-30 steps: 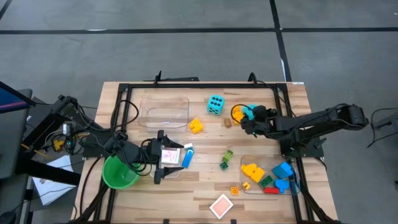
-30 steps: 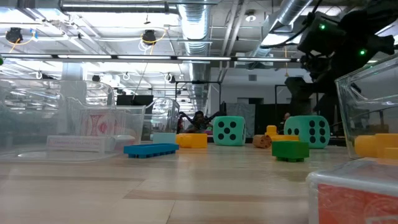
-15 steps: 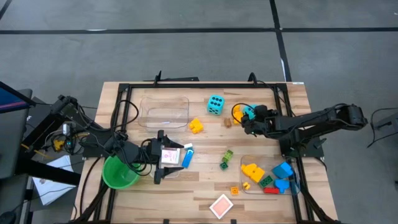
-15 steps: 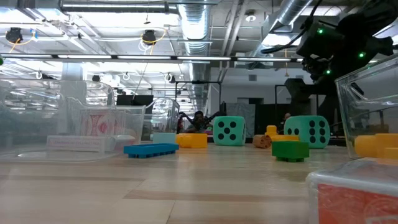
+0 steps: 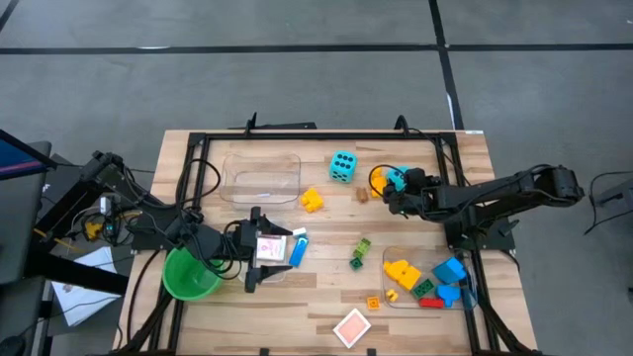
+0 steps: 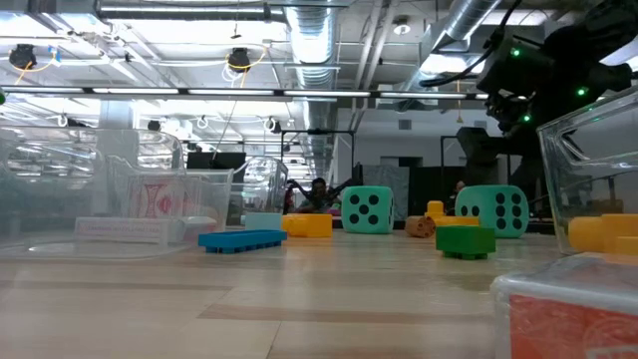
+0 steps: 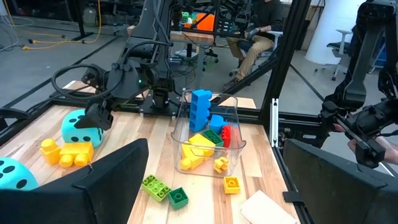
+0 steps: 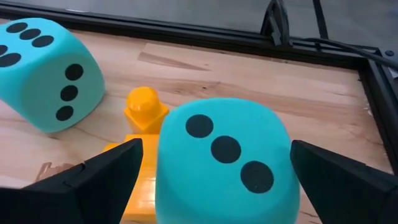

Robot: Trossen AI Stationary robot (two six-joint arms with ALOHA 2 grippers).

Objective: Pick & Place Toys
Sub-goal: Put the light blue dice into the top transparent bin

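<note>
Wooden bench [image 5: 326, 297] covered in toys.
Right gripper [image 8: 214, 180] has jaws wide around a cyan die [image 8: 227, 162]; left gripper [image 5: 259, 249], jaws wide, sits beside the green cup [image 5: 190, 273].

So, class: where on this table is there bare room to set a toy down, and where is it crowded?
Bare wood lies between the blue brick and the green bricks, and along the near edge left of the playing card. It is crowded around the right gripper, by the cyan die and the toy bin.
</note>
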